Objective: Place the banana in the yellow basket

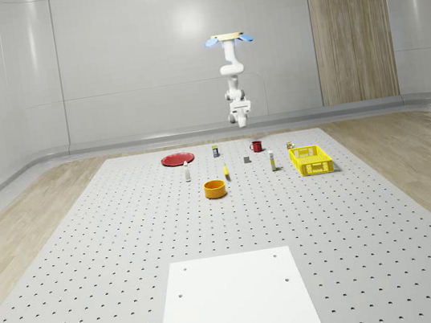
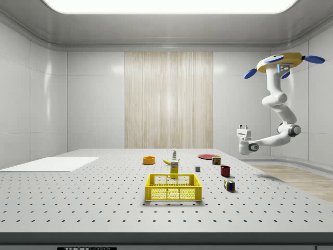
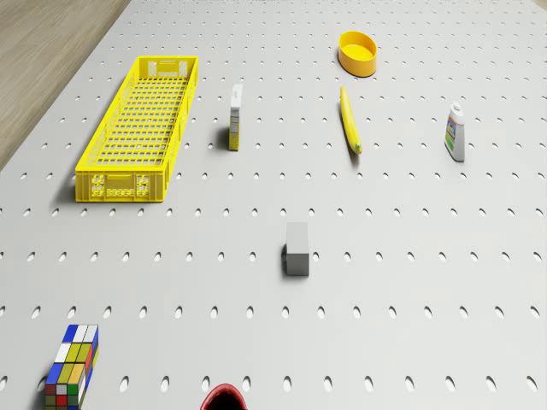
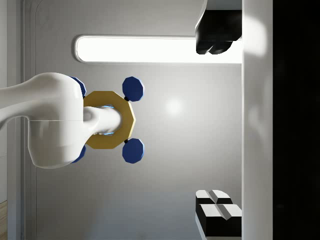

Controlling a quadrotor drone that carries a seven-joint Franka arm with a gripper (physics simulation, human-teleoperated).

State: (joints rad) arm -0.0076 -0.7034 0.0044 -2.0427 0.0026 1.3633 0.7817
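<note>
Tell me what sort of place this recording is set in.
Probably a simulated robotics test room: a big perforated table with small household items such as a banana and a yellow basket, bare grey walls, and a drone hovering beyond the table's far edge.

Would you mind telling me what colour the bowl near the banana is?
The bowl is orange-yellow, seen best in the drone view.

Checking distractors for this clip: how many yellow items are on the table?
3: the yellow basket near the table edge, the banana lying past the small carton, and the yellow bowl just beyond the banana. Others may be hidden.
</note>
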